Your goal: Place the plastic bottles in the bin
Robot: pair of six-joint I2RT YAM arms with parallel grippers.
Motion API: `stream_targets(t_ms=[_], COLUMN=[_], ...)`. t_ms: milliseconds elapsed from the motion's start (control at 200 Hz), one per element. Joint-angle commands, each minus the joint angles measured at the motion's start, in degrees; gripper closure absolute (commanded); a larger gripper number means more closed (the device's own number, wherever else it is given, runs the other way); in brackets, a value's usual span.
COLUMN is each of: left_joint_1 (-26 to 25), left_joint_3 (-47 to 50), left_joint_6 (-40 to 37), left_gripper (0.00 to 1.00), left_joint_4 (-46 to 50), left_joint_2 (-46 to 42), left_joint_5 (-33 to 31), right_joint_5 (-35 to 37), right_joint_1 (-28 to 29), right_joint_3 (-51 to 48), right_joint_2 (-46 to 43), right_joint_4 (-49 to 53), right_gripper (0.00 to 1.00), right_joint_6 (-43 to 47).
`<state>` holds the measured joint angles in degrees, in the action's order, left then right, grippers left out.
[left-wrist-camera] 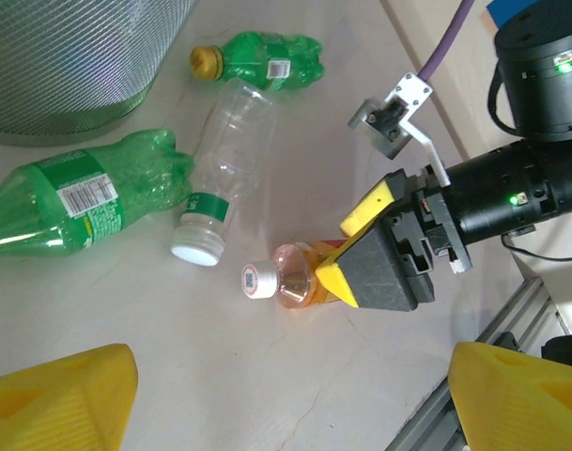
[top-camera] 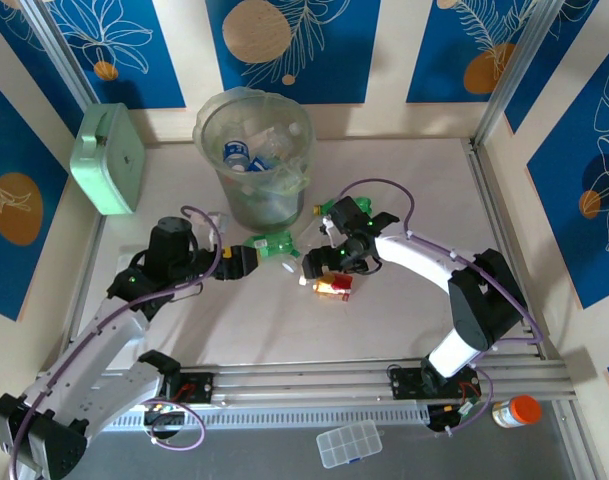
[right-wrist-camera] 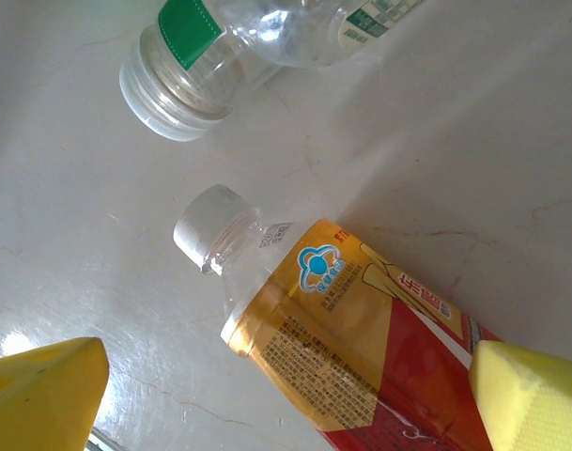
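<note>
Grasp stage of 1 pick, as judged. The right gripper (right-wrist-camera: 286, 381) stood spread wide over the orange-and-red-labelled bottle (right-wrist-camera: 361, 348), which lay on its side on the table (top-camera: 284, 330) with its white cap toward the left arm's side. 1 yellow finger sat at the bottle's edge and the other well clear, so nothing was pinched. The left gripper (left-wrist-camera: 290, 404) hung near, likewise spread and empty. Close by lay a clear bottle (left-wrist-camera: 224, 150) with a green neck band, a large green bottle (left-wrist-camera: 79, 202) and a yellow-capped green bottle (left-wrist-camera: 262, 58), all near the foot of the bin (top-camera: 254, 150), which held several bottles. The next move probably called for lowering, closing across the label, then lifting above the tall rim before release, without brushing the left gripper.
</note>
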<state>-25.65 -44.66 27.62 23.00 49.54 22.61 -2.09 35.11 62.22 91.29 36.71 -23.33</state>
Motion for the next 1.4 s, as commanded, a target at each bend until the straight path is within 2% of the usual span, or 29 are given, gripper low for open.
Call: stream_targets(t_ms=[0, 155, 260, 635, 825, 1055, 1255, 1395], left_joint_1=[-0.3, -0.3, -0.3, -0.3, -0.3, -0.3, -0.3, -0.3], left_joint_3=[0.4, 0.5, 0.5, 0.5, 0.5, 0.4, 0.3, 0.3], left_joint_6=[0.5, 0.5, 0.9, 1.7, 1.7, 1.6, 1.6, 1.6], left_gripper=[0.14, 0.15, 0.15, 0.16, 0.15, 0.15, 0.15, 0.15], left_joint_4=[-1.9, -2.0, -2.6, -3.6, -3.4, -3.7, -4.0, -3.9], left_joint_2=[-1.2, -1.6, -1.5, -0.8, -0.8, -0.2, 1.1, 0.8], left_joint_5=[2.0, 2.0, 2.3, 2.9, 2.9, 3.1, 3.8, 3.4], right_joint_5=[-2.1, -1.3, 0.7, 14.4, 17.2, 15.3, 17.0, 16.6], right_joint_1=[0.3, 3.1, 4.6, 10.3, 10.3, 11.5, 14.6, 15.4], right_joint_3=[0.3, 0.4, -0.1, -0.9, -0.8, -1.1, -1.3, -1.5], right_joint_2=[0.8, 1.9, 2.1, 5.1, 6.3, 6.0, 6.8, 5.8], right_joint_4=[0.8, 3.1, 4.1, 5.9, 5.5, 4.9, 4.7, 3.6], right_gripper=[0.01, 0.01, 0.05, 0.13, 0.15, 0.2, 0.3, 0.44], right_joint_6=[1.2, 2.8, 3.1, 2.3, 1.1, 2.1, 4.0, 4.8])
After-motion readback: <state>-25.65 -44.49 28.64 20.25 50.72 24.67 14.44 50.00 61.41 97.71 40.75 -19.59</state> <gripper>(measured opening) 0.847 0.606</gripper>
